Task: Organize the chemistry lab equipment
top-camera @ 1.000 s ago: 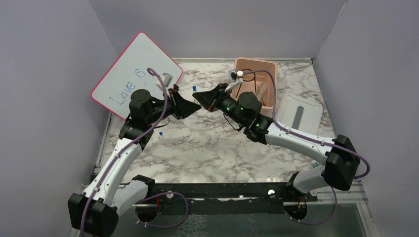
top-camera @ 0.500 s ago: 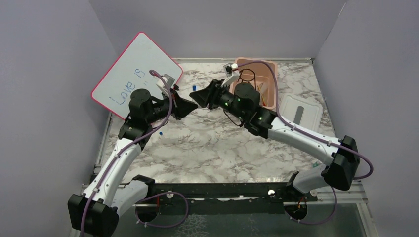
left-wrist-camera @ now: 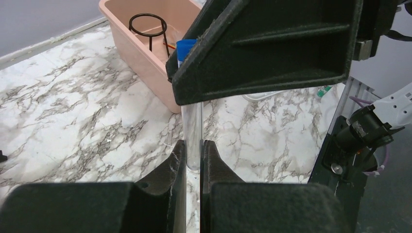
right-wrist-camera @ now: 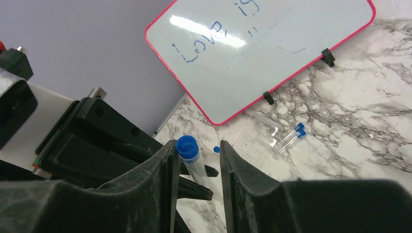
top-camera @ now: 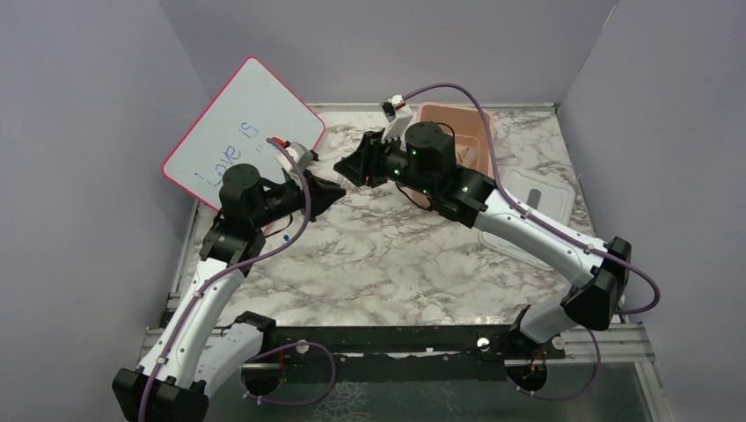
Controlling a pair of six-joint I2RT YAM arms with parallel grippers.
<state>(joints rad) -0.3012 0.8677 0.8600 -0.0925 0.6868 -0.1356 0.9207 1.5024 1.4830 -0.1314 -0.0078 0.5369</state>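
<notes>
My left gripper [left-wrist-camera: 193, 145] is shut on the lower end of a clear tube [left-wrist-camera: 193, 131] with a blue cap [right-wrist-camera: 187, 145], held above the marble table. My right gripper [right-wrist-camera: 198, 143] is open, its fingers on either side of the capped end; the cap sits close against one finger. In the top view the two grippers meet tip to tip, left [top-camera: 332, 191] and right [top-camera: 347, 167]. A black wire ring stand [left-wrist-camera: 148, 22] stands in the pink tub [left-wrist-camera: 141, 51]. Two more blue-capped vials [right-wrist-camera: 291, 136] and a loose blue cap [right-wrist-camera: 216, 149] lie by the whiteboard.
The pink-rimmed whiteboard [top-camera: 242, 132] leans at the back left. The pink tub [top-camera: 475, 119] sits at the back right behind the right arm, and its white lid [top-camera: 532, 202] lies beside it on the table.
The left gripper closed on the tube and the right gripper opened around its capped end. The right wrist turned and rose slightly; the left arm drew back slightly.
</notes>
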